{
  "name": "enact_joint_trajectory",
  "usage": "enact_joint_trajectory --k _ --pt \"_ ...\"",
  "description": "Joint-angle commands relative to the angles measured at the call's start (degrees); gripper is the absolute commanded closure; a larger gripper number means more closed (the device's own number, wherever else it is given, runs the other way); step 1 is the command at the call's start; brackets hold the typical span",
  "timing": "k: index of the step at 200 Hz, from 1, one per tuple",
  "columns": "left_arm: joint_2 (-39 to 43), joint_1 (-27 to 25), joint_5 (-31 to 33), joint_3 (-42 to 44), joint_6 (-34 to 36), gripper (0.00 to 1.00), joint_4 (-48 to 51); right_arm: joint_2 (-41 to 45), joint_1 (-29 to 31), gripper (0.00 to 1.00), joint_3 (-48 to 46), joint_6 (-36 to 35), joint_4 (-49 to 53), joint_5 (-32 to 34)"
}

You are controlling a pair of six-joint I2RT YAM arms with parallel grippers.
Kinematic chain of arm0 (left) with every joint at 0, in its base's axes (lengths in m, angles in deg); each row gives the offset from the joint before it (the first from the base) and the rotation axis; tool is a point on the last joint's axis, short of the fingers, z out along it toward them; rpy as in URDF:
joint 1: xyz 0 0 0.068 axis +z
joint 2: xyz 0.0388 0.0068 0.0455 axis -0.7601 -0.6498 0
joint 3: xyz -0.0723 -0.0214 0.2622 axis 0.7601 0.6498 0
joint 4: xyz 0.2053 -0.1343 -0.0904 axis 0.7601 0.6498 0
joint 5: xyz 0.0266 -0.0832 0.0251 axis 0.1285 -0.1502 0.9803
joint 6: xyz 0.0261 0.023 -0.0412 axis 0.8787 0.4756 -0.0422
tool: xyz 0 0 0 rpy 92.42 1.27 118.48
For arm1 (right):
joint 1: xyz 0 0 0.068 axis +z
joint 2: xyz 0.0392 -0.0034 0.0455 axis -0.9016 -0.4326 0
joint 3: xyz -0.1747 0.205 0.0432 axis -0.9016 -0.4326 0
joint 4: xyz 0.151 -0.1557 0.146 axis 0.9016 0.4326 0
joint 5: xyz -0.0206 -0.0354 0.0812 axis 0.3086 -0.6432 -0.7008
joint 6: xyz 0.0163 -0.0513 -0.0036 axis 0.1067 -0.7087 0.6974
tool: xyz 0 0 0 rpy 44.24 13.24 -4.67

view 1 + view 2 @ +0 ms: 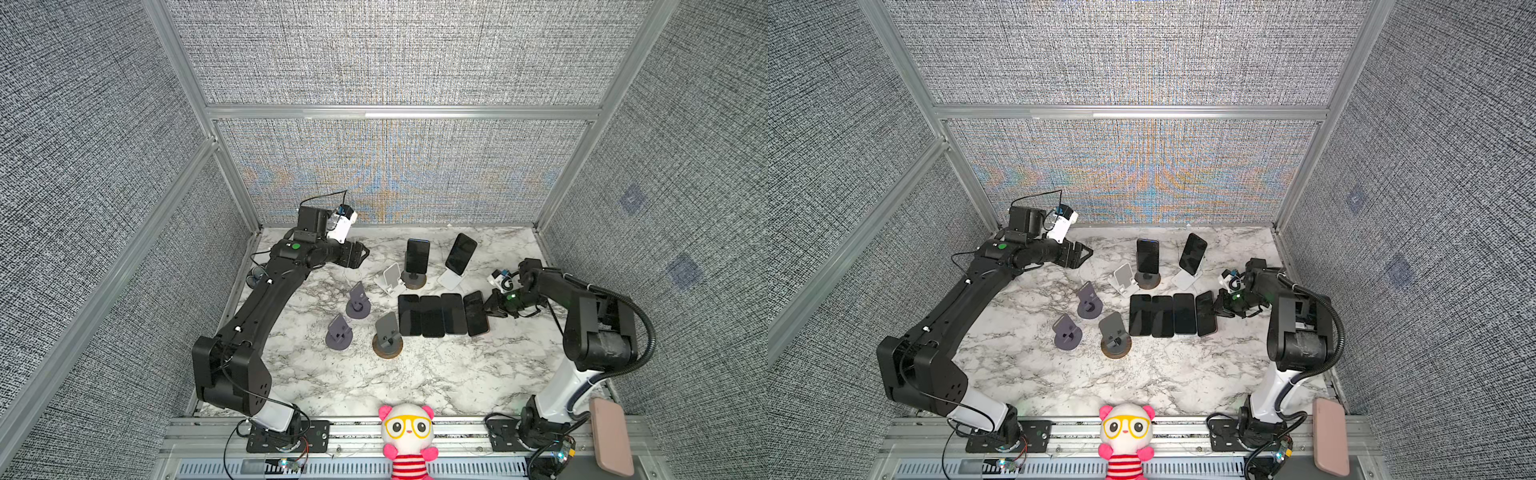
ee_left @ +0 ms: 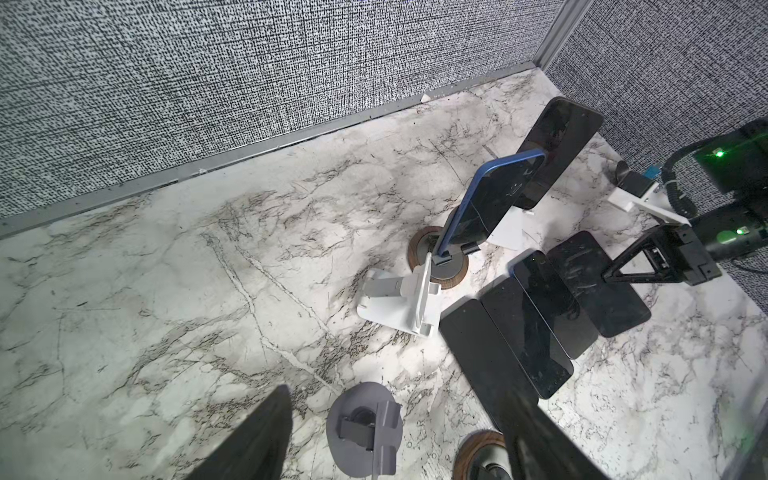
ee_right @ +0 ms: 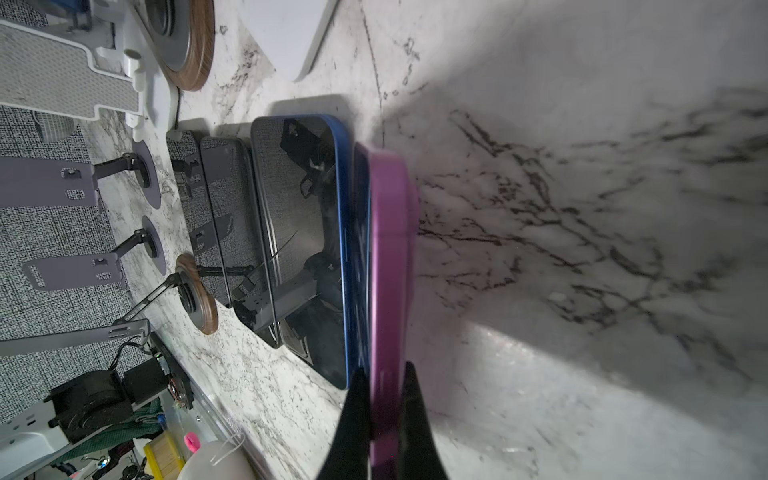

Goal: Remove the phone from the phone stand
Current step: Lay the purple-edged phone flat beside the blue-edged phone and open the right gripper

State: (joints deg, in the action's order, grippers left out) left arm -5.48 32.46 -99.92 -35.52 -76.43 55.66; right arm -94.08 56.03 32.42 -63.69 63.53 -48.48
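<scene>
The left arm [image 1: 266, 303] and right arm [image 1: 594, 320] are built of matte black links over white base segments. Green lights [image 1: 296, 246] are set near both wrists; a ribbed black hose [image 1: 647, 332] is attached.

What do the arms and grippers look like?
The left arm and right arm are black with white base links and green lights. The left gripper and right gripper have black triangular fingers. White camera mounts sit at the wrists; a ribbed black hose runs along the right arm.
</scene>
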Motion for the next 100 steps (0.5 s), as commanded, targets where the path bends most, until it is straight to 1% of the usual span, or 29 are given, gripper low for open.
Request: enact_joint_trajectory --k 1,73,100 --pt "-0.12 0.05 -0.68 -0.13 -0.14 0.21 -0.63 -0.69 -0.45 1.00 0.53 -0.43 -0.68 5.84" --pt "-0.11 0.05 -0.82 0.05 -0.16 0.21 -0.83 -3.64 -0.14 1.00 1.21 0.01 -1.94 4.33" --pt "-0.02 0.01 -0.86 0.05 -0.09 0.21 -0.85 -3.83 -0.17 0.95 0.49 0.18 -2.52 4.05"
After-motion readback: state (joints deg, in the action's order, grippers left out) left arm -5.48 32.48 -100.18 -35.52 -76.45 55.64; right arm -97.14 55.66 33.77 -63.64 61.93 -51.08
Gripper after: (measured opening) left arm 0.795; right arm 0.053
